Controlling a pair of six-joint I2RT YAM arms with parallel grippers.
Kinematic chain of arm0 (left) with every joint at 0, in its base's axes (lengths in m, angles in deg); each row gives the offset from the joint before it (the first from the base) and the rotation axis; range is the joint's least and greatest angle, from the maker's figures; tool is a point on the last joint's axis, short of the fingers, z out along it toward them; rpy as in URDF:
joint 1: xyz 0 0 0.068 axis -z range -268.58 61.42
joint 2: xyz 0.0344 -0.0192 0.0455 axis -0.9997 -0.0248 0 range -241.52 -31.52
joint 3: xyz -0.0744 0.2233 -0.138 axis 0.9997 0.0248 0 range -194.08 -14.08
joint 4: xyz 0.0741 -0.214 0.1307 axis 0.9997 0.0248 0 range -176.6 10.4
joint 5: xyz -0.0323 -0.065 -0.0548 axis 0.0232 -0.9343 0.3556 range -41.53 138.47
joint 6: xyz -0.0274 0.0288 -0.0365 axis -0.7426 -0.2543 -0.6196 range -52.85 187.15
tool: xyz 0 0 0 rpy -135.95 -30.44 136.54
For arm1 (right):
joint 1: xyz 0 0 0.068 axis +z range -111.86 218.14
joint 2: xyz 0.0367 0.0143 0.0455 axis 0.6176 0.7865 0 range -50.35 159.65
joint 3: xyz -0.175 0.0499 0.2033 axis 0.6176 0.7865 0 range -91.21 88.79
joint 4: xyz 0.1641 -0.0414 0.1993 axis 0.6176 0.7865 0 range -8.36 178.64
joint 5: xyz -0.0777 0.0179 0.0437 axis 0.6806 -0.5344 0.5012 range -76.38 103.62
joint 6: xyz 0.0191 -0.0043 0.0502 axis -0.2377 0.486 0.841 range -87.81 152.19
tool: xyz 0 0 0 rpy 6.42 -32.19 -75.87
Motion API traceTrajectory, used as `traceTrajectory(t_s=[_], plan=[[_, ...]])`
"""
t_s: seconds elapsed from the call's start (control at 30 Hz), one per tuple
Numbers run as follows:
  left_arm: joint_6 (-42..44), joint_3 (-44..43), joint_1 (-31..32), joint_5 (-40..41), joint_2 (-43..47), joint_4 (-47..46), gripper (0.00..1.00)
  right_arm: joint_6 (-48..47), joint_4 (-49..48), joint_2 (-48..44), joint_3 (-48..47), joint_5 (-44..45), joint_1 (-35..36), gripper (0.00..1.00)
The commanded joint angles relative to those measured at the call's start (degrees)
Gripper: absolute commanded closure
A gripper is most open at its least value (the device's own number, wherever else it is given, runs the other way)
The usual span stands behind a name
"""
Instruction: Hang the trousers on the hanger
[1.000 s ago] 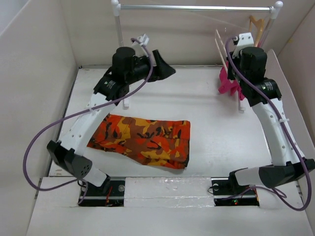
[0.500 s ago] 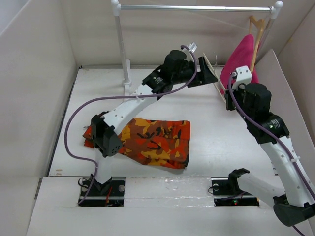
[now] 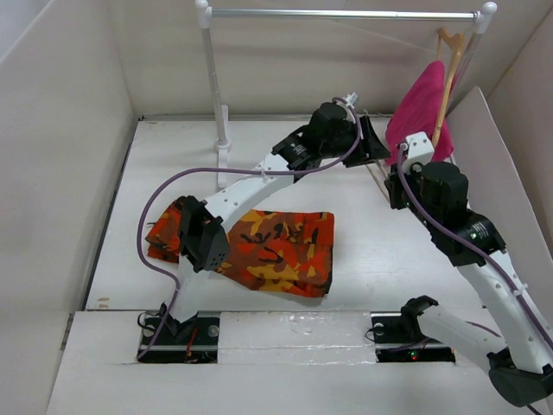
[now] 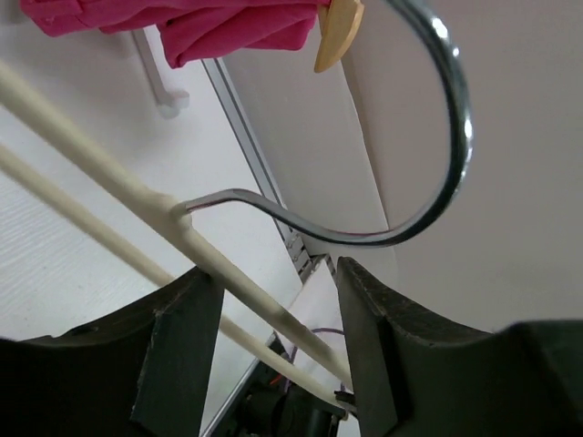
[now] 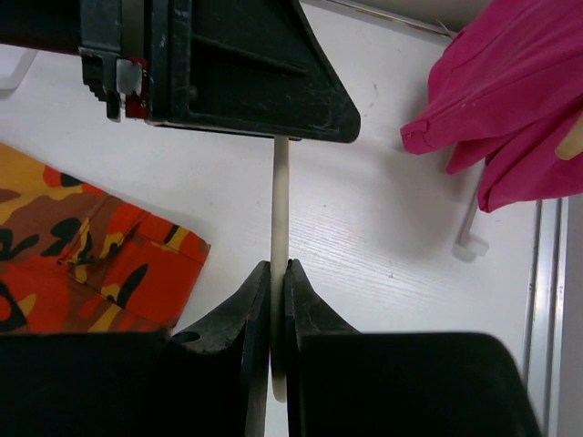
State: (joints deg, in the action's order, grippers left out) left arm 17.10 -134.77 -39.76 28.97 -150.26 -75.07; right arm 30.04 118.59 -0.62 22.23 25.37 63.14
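- From the near-left edge, the left arm (image 3: 251, 177) rises to an elbow over the trousers (image 3: 276, 251), then stretches far and to the right across the table (image 3: 389, 251).
- The trousers lie folded flat on the near-left part of the table, well apart from both grippers, with their left end under that elbow.
- On the near right, the right arm (image 3: 492, 268) has its elbow swung low and outward, and its forearm climbs back inward. The right gripper (image 5: 278, 273) is clamped tight on a thin cream bar of the hanger (image 5: 281, 196).
- Just beyond it, the left gripper (image 4: 278, 278) has its jaws about half open. They straddle the hanger's bars by the neck of the metal hook (image 4: 451, 118) and pinch nothing.
- At the back right, a magenta garment (image 3: 422, 104) hangs on a tan wooden hanger (image 3: 449, 47) from the rail (image 3: 346, 14).
- From above, the cream hanger is almost wholly hidden behind the two wrists. Whether the left fingers touch its bars cannot be told.
- Half a second ago the left gripper was a little further left and the right wrist a little further back. The trousers have not moved.
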Motion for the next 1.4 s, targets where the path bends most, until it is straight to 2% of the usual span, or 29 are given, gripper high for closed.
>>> traceTrajectory(t_s=[0.0, 0.03, 0.07, 0.17, 0.2, 0.23, 0.33, 0.37, 0.4, 0.47, 0.6, 0.67, 0.7, 0.73, 0.77, 0.8, 0.87, 0.97, 1.07, 1.27, 1.37], plan=[[-1.4, -0.7, 0.6, 0.6, 1.1, -3.4, 0.68, 1.4, -2.2, -0.7, 0.7, 2.0, 3.4, 1.0], [-1.4, -0.7, 0.6, 0.6, 1.1, -3.4, 0.68, 1.4, -2.1, -0.7, 0.7, 2.1, 3.4, 1.0], [-1.5, -0.2, 0.6, 0.6, 1.3, -3.7, 0.8, 1.4, -1.0, -0.8, 0.9, 3.4, 4.0, 1.0], [-1.6, 2.8, 0.6, 0.1, 2.6, -4.1, 1.0, 1.5, 2.1, -1.3, 1.8, 6.3, 6.7, 1.0], [-1.7, 6.0, 0.6, -0.3, 3.3, -4.8, 1.0, 1.6, 2.9, -1.7, 2.4, 6.4, 7.3, 0.94], [-1.8, 8.0, 0.6, -0.4, 5.1, -5.6, 1.0, 1.8, 3.6, -2.5, 2.8, 6.0, 8.1, 0.69], [-3.0, 19.4, 0.6, -1.6, 10.4, -11.1, 1.0, 1.8, 9.3, -4.1, 1.4, 0.9, 8.1, 0.33], [-3.7, 23.0, 0.6, -2.2, 11.8, -16.8, 1.0, 1.8, 13.1, -5.3, 0.7, -1.4, 8.1, 0.29], [-4.4, 30.3, 0.6, -2.9, 13.6, -19.3, 1.0, 1.6, 14.9, -6.0, -0.1, -2.9, 8.1, 0.26], [-6.2, 37.5, 1.6, -3.3, 18.7, -26.7, 1.0, 1.1, 19.1, -7.3, -2.3, -7.6, 6.8, 0.23], [-8.9, 53.6, 4.5, -2.9, 25.6, -35.6, 1.0, 1.2, 20.7, -8.9, -1.5, -15.1, 4.7, 0.25], [-10.8, 58.2, 6.4, -2.6, 27.0, -39.5, 1.0, 1.7, 17.9, -9.8, 2.6, -17.8, 4.7, 0.38], [-11.0, 61.9, 7.1, -1.3, 28.1, -40.2, 1.0, 2.0, 16.8, -10.7, 4.0, -18.5, 4.7, 0.47], [-11.2, 63.6, 8.6, -0.2, 28.8, -40.4, 1.0, 4.2, 14.0, -11.1, 5.6, -19.3, 4.7, 0.75], [-11.3, 65.3, 8.6, 0.5, 29.2, -41.8, 1.0, 5.0, 12.5, -11.3, 9.0, -20.8, 4.7, 0.89], [-12.3, 68.4, 9.4, 1.0, 29.7, -42.8, 1.0, 6.6, 10.6, -11.6, 10.8, -21.5, 4.7, 0.98], [-13.3, 71.6, 10.0, 3.1, 30.6, -45.3, 1.0, 8.5, 5.3, -11.8, 16.1, -24.4, 4.7, 1.0], [-13.6, 75.0, 11.5, 5.8, 31.3, -44.0, 1.0, 12.1, -1.6, -10.8, 20.9, -25.8, 4.7, 1.0], [-14.0, 77.9, 13.6, 12.5, 31.1, -42.6, 1.0, 14.8, -8.6, -10.2, 27.0, -24.8, 5.3, 1.0], [-15.9, 80.9, 13.6, 18.1, 29.0, -44.2, 1.0, 17.4, -19.0, -6.7, 33.1, -27.4, 6.5, 1.0], [-16.0, 81.3, 13.6, 18.8, 26.7, -46.4, 1.0, 18.1, -22.9, -2.4, 34.9, -26.4, 7.3, 0.92]])
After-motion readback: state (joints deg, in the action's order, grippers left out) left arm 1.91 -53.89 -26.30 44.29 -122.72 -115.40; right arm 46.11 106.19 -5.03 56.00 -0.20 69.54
